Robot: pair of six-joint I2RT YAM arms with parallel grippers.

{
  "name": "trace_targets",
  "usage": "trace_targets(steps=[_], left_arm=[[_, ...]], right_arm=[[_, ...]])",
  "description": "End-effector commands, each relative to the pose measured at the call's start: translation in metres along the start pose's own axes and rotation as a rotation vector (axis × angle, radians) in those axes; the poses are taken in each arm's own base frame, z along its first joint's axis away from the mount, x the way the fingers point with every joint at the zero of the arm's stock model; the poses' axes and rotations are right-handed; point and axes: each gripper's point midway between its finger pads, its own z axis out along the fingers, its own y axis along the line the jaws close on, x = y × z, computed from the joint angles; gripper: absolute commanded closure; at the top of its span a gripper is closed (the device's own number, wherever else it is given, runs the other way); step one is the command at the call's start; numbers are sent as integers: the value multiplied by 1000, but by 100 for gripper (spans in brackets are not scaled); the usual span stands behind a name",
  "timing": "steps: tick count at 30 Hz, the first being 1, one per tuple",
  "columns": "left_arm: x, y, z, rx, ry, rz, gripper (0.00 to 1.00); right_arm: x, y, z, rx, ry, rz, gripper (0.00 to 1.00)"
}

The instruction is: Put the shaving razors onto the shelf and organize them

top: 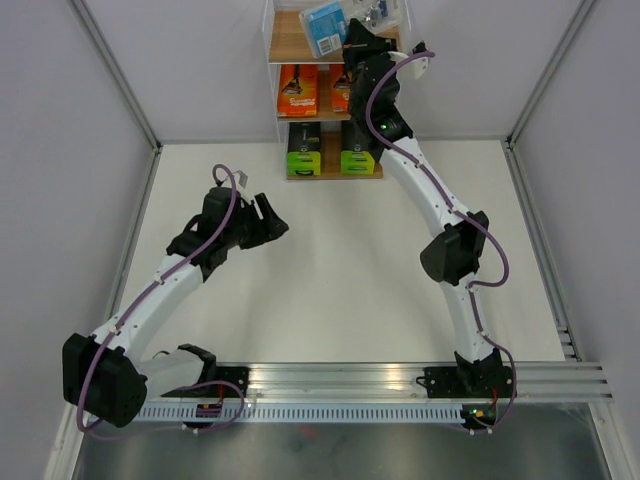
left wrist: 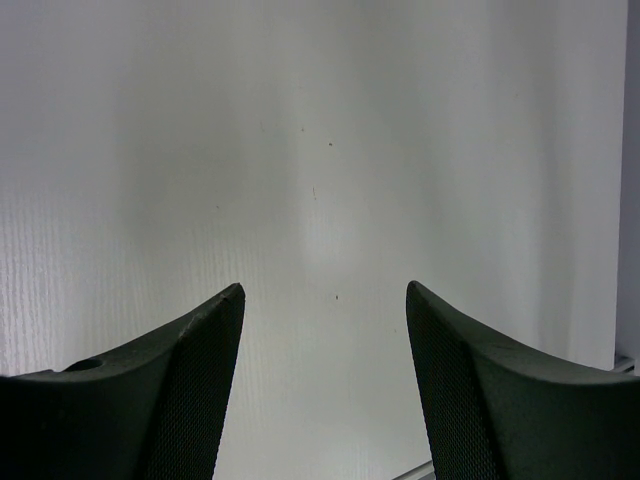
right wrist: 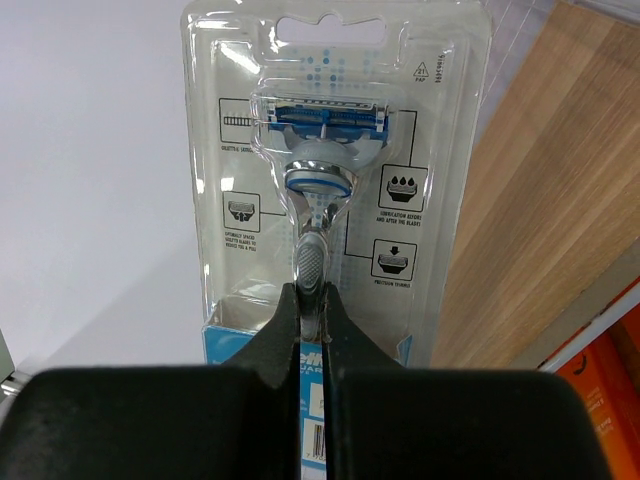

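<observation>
Fingers (right wrist: pixel 275 340) of my right gripper (right wrist: pixel 312 300) clench the middle of the light blue razor pack (right wrist: pixel 335 150), centre frame; the shelf (right wrist: pixel 540 200) board shows at right; orange packs (top: pixel 298 90) and green packs (top: pixel 304 160) sit on lower tiers; my left gripper (left wrist: pixel 325 288) hangs spread, empty.

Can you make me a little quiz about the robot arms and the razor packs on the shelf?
1. True or false: the left gripper is holding a razor pack.
2. Which packs stand on the lowest board of the shelf? A orange, B green-and-black, C purple.
3. Fill in: the right gripper is shut on the ____ pack with a clear blister.

Key:
1. False. Its jaws are open with nothing between them.
2. B, the green-and-black packs.
3. Light blue. It holds the light blue razor pack.
</observation>
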Motion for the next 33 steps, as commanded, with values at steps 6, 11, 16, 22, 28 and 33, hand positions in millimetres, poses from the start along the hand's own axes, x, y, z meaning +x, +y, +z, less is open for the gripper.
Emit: trace_targets(steps=[6, 11, 16, 22, 28, 33], left_arm=[[-14, 1, -8, -15, -55, -24, 28], [-17, 2, -7, -21, -61, -28, 27], [-16, 4, -4, -25, -50, -25, 27], [-19, 1, -2, -16, -51, -22, 27], [-18, 2, -2, -18, -50, -21, 27], [-19, 0, -3, -9, -50, -21, 27]], right_arm=[[-7, -5, 8, 13, -32, -7, 91], [-8, -2, 9, 2, -33, -3, 80], [-10, 1, 10, -4, -20, -20, 68], [-10, 7, 11, -27, -7, -21, 71], [-8, 4, 12, -29, 2, -27, 65], [-9, 16, 11, -65, 36, -23, 55]])
